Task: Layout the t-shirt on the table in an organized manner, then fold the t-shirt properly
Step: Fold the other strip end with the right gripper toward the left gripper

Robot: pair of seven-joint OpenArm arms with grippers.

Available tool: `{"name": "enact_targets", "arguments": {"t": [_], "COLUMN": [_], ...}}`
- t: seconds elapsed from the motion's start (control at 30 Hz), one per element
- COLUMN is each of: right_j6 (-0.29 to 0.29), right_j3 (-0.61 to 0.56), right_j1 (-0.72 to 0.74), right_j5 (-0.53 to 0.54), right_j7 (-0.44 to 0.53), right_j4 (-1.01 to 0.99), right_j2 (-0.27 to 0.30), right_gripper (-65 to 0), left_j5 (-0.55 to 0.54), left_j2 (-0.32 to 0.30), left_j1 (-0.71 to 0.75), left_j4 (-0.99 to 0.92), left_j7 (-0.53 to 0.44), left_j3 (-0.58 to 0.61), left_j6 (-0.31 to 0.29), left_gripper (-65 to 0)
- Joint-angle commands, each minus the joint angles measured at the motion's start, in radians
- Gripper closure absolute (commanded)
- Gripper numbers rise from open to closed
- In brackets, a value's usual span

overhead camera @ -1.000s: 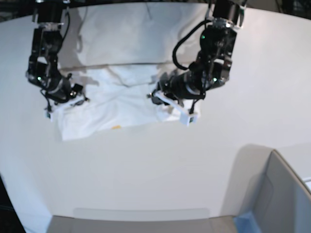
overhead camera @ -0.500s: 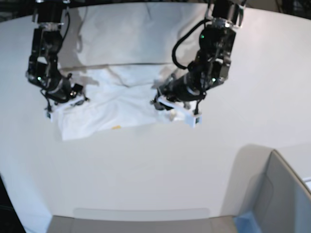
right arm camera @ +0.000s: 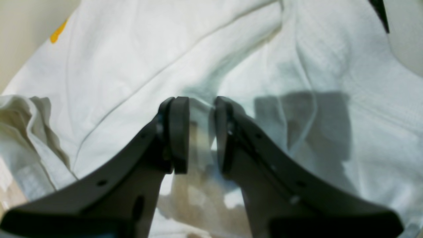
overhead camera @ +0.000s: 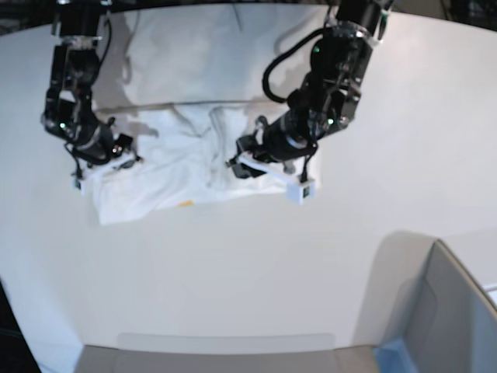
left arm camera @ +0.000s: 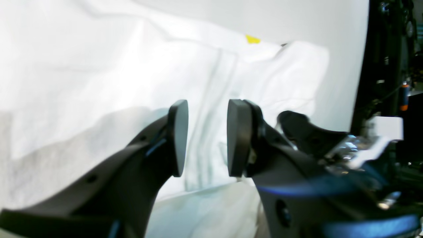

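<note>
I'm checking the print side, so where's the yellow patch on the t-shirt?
In the base view, the yellow patch sits on the t-shirt's near edge, between both grippers.

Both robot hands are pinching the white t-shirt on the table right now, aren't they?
No. Neither gripper pinches the t-shirt. The left gripper is open, with a clear gap between its pads and no cloth clamped, as the left wrist view shows. The shirt does lie on the table.
</note>
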Motion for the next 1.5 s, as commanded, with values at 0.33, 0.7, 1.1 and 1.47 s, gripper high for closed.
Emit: {"name": "enact_targets", "arguments": {"t": [0.33, 0.7, 1.1, 1.47], "right_j6": [-0.006, -0.006, -0.006, -0.004], "right_j3": [-0.006, -0.006, 0.003, 0.283], "right_j1": [-0.007, -0.008, -0.022, -0.015], "right_j5": [-0.003, -0.003, -0.002, 0.158], "right_j7": [-0.059, -0.059, -0.059, -0.135], "right_j4": [-0.003, 0.094, 0.347, 0.407], "right_j2": [0.001, 0.001, 0.029, 0.035], "right_gripper": [-15.1, -15.1, -15.2, -34.6], "left_j5": [-0.001, -0.002, -0.005, -0.004], "left_j2": [-0.037, -0.035, -0.033, -0.04], "left_j1": [0.037, -0.032, -0.093, -0.092], "left_j4": [-0.017, -0.147, -0.315, -0.316], "left_j7": [0.038, -0.053, -0.111, -0.111], "left_j3": [-0.039, 0.142, 0.214, 0.211], "left_j6": [-0.009, -0.009, -0.009, -0.009], "left_gripper": [-12.9, -12.7, -12.7, -12.7]}}
